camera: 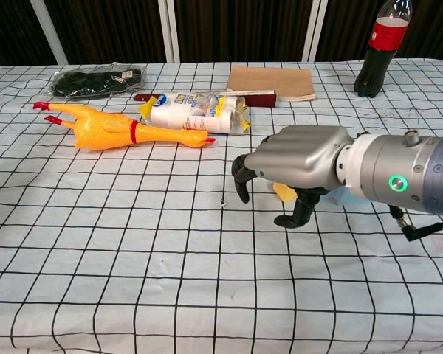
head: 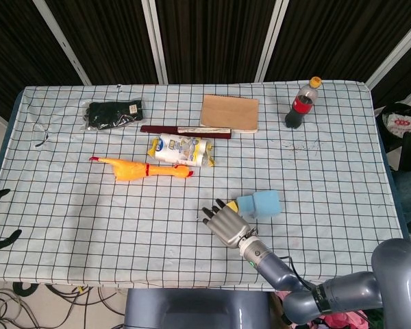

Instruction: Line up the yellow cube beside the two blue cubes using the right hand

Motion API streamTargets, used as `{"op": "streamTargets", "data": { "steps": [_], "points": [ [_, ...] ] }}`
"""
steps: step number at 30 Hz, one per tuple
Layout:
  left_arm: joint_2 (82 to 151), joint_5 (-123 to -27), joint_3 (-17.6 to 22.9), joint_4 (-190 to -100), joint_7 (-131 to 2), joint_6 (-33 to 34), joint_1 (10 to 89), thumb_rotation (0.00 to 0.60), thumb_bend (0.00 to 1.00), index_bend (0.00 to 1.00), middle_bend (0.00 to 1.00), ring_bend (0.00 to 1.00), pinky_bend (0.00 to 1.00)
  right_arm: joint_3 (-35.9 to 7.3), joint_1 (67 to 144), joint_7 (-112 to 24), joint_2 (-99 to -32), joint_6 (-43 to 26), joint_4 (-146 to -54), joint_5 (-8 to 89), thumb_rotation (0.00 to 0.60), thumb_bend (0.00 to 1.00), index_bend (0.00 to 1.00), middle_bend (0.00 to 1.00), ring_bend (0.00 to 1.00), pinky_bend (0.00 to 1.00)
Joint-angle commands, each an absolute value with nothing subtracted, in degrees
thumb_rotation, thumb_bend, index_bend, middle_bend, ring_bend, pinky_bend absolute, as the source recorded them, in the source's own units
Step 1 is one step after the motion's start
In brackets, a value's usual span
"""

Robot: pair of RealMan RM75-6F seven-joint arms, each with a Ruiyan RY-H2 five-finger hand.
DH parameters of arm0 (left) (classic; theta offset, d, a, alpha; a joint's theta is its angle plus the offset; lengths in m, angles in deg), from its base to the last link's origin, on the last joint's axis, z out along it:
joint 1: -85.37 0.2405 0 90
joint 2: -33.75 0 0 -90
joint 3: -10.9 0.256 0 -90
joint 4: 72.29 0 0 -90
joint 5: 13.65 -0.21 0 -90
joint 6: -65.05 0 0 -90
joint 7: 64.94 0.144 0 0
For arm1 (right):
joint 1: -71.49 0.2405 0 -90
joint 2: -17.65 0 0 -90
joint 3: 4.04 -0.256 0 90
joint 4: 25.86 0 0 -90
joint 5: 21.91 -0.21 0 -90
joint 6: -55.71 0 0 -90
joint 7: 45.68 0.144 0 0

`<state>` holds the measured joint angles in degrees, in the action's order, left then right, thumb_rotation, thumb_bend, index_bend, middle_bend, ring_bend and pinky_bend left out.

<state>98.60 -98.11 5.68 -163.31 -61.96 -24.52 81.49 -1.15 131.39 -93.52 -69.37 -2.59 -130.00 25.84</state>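
- Yellow cube (head: 231, 205) sits touching the blue cubes (head: 260, 203), at their nine o'clock.
- Right hand (head: 224, 223) hovers at the cube's seven o'clock, fingers spread, holding nothing.

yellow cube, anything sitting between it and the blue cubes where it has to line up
Nothing visible does. In the head view the yellow cube sits right against the blue cubes, and the right hand is just in front of it.
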Motion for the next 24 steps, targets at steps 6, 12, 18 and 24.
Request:
{"op": "streamTargets", "data": {
  "steps": [6,12,18,24],
  "points": [
    [98.6,-98.2,5.7,-163.2,-62.1,-24.5,81.5,0.6,0.04,0.21,0.1,0.0,0.0,-1.9,131.7,-93.4,-71.8,-0.9,-127.8,25.1,0.6,0.32,0.31,0.1,0.21,0.11],
    [98.6,-98.2,5.7,-163.1,-62.1,-24.5,81.4,0.6,0.04,0.21,0.1,0.0,0.0,-3.4,131.7,-90.9,-72.5,1.3,-126.6,23.5,0.6,0.33,0.3,0.09,0.22,0.14],
    [98.7,-98.2,5.6,-163.0,-62.1,-24.5,81.4,0.6,0.04,0.21,0.1,0.0,0.0,-3.8,131.8,-89.5,-72.2,3.0,-126.3,22.9,0.6,0.33,0.29,0.09,0.24,0.18],
    [98.6,-98.3,5.7,-163.2,-62.3,-24.5,81.5,0.6,0.04,0.21,0.1,0.0,0.0,-4.4,132.0,-88.4,-72.6,3.8,-125.0,22.4,0.6,0.34,0.29,0.09,0.24,0.19]
  ]
}}
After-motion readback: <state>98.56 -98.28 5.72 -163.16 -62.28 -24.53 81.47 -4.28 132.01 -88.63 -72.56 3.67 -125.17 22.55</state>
